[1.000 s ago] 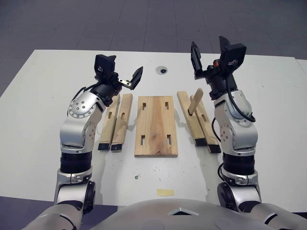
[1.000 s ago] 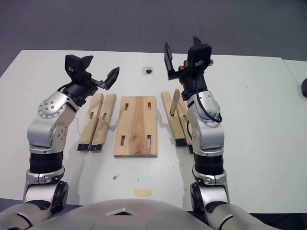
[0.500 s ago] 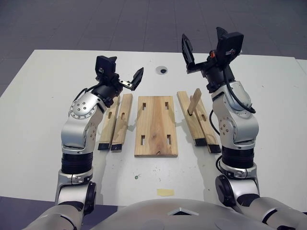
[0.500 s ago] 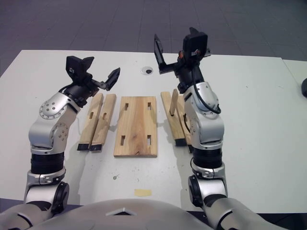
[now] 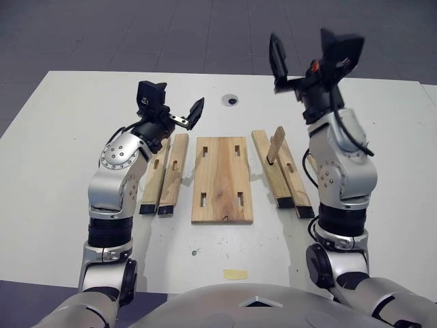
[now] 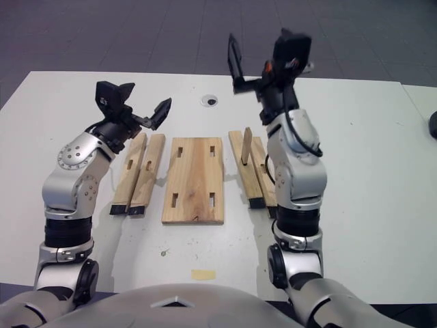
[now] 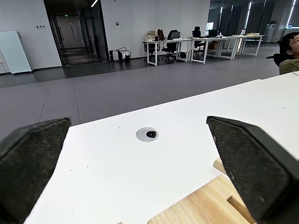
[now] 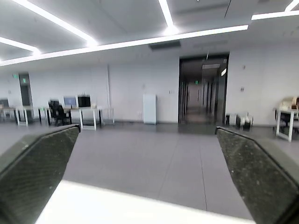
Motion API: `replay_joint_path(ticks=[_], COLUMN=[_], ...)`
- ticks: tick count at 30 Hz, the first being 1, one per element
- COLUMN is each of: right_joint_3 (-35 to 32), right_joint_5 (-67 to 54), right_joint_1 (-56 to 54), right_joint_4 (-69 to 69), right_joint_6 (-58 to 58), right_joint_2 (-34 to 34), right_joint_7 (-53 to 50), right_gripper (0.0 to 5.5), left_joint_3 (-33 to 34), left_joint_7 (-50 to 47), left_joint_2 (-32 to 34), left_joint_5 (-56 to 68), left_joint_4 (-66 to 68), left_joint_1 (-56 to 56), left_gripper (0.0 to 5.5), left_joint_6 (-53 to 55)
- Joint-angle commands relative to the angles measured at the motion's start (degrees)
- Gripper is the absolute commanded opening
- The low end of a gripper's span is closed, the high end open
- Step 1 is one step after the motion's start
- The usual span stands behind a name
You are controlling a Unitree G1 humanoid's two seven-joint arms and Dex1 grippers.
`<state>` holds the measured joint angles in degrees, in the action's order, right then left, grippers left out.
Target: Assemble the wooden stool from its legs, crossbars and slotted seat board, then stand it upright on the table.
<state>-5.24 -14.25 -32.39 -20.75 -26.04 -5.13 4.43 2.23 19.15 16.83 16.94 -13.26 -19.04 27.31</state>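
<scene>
The slotted seat board [image 5: 222, 178] lies flat in the middle of the white table [image 5: 61, 150]. Two wooden legs [image 5: 166, 172] lie side by side to its left. Two more legs [image 5: 281, 174] lie to its right, with a short crossbar [image 5: 276, 145] standing tilted in one of them. My left gripper [image 5: 175, 109] hovers open above the far ends of the left legs, holding nothing. My right gripper [image 5: 308, 53] is raised high above the far end of the right legs, open, with nothing in it. The left wrist view shows a corner of the seat board [image 7: 205, 207].
A round grommet hole [image 5: 232, 100] sits in the table behind the seat board. A small yellow tape piece [image 5: 235, 274] lies near the front edge. Bare table stretches to the far left and far right.
My right gripper has risen and swung back toward the right, now pointing out over the table's far edge. The left arm and the wooden parts have stayed put.
</scene>
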Motion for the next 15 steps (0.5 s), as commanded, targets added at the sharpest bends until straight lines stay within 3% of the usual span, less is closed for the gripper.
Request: replay_joint_path(ticks=[1, 8, 15], right_joint_3=[0.6, 6.9, 4.8], right_joint_5=[-1.2, 0.9, 0.1], right_joint_1=[-1.4, 18.2, 17.2], right_joint_4=[-1.5, 14.7, 13.3], right_joint_6=[-3.1, -6.3, -2.5], right_joint_2=[0.6, 0.0, 0.2], right_joint_7=[-0.7, 3.6, 3.7], right_gripper=[5.39, 5.39, 5.39], left_joint_3=[0.1, 0.0, -0.5], left_joint_7=[-0.4, -0.6, -0.3], left_joint_2=[0.2, 0.3, 0.2], left_joint_5=[-0.8, -0.8, -0.5], left_joint_4=[-0.4, -0.7, -0.4], left_joint_1=[0.0, 0.9, 0.6], left_gripper=[5.40, 5.40, 5.40], left_joint_6=[-0.2, 0.1, 0.6])
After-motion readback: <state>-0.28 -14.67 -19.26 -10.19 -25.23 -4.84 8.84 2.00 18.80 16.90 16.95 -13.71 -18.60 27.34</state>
